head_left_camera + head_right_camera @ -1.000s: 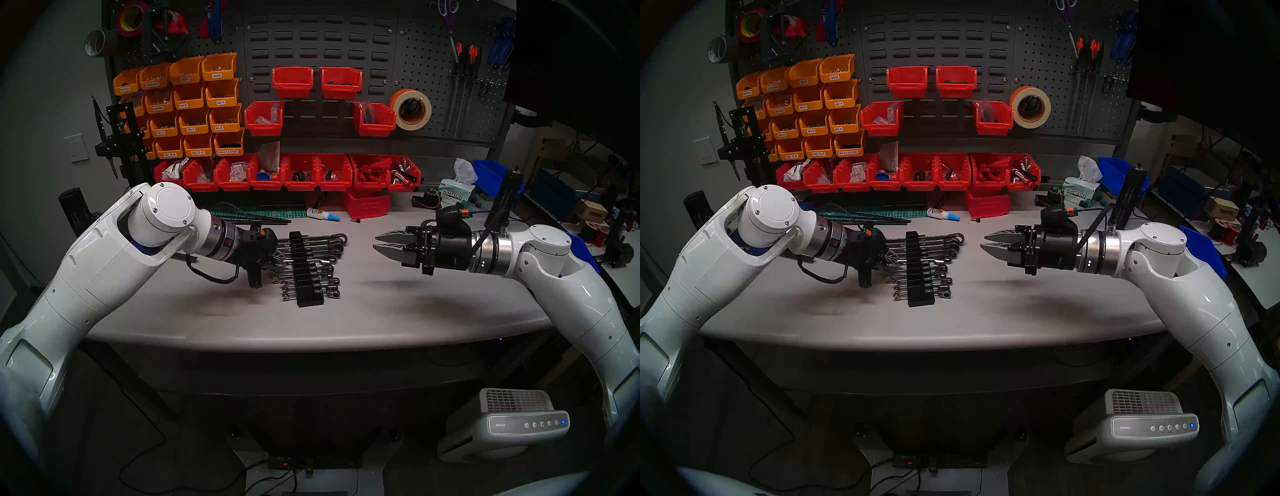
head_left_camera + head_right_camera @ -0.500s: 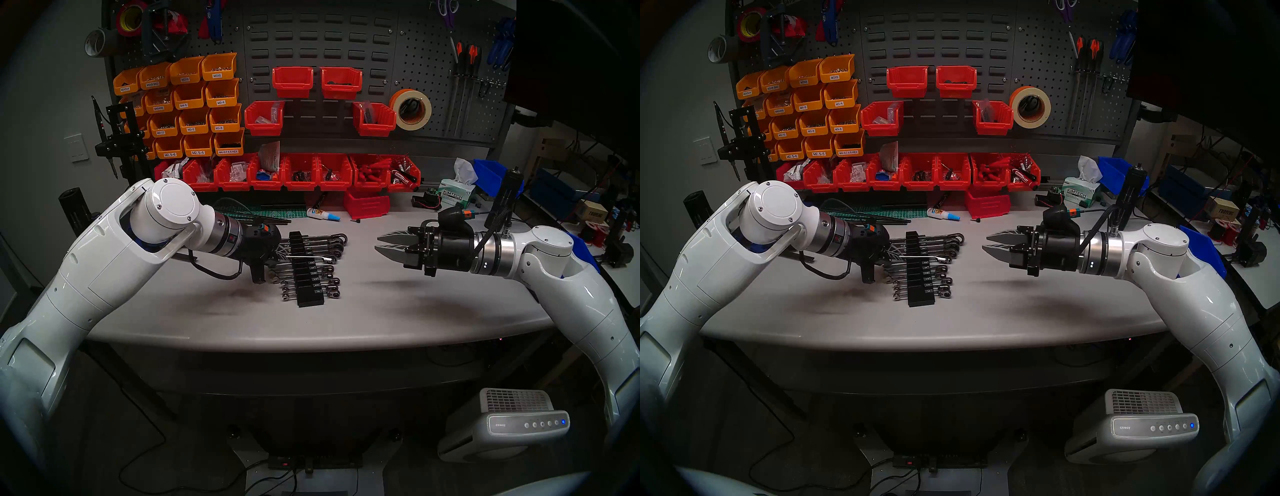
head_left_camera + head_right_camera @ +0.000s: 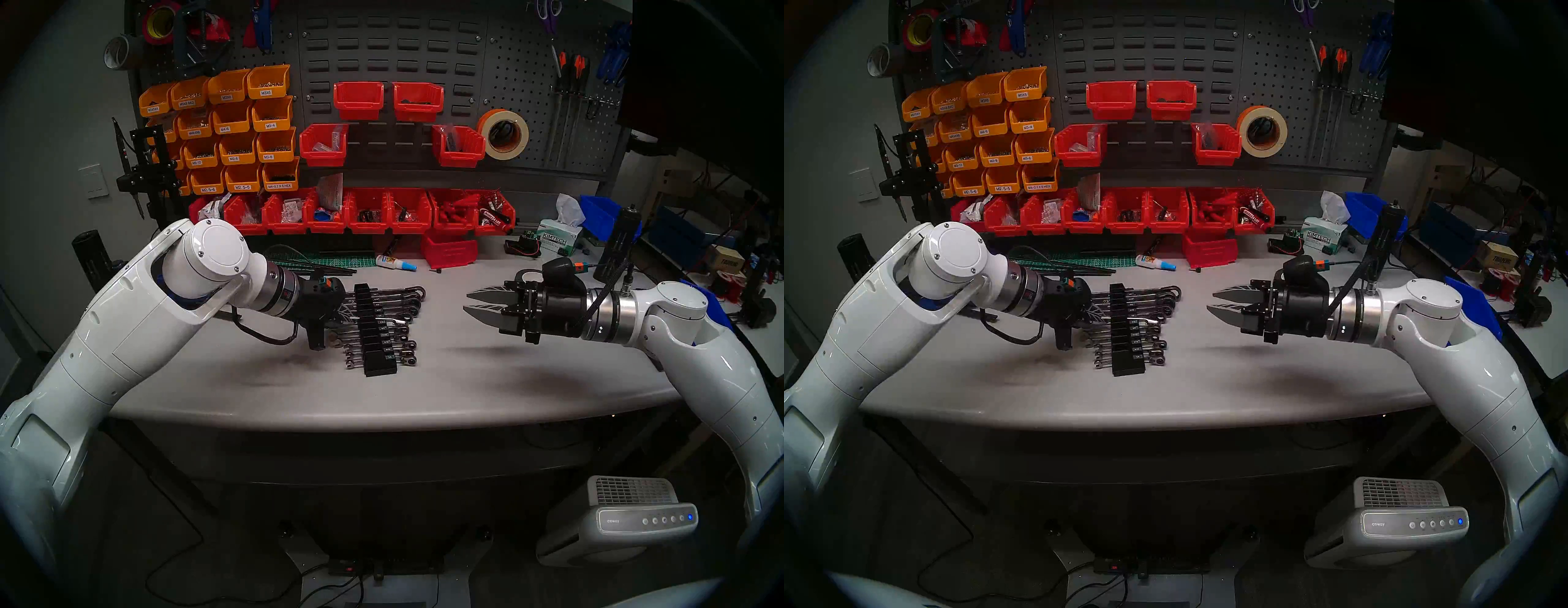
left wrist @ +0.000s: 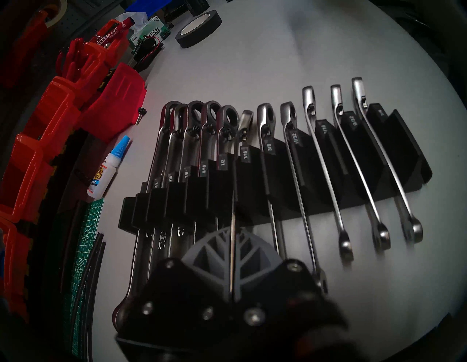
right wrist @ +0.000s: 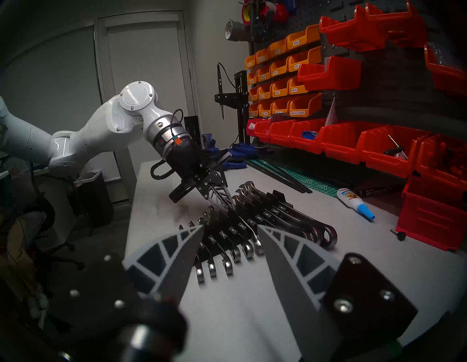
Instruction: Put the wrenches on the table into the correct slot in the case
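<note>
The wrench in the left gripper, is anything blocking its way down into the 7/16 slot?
Nothing visible. The wrench, clamped edge-on in the left gripper, lies along the empty 7/16 slot of the black rack, between neighbouring seated wrenches.

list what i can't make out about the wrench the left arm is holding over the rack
- Slim chrome wrench: open-jaw end hidden inside the shut left end effector, left wrist view.
- Whether it sits in the long black plastic rack groove: head views too small, wrist view too dark.
- Its size stamp: unreadable, seen edge-on.
</note>
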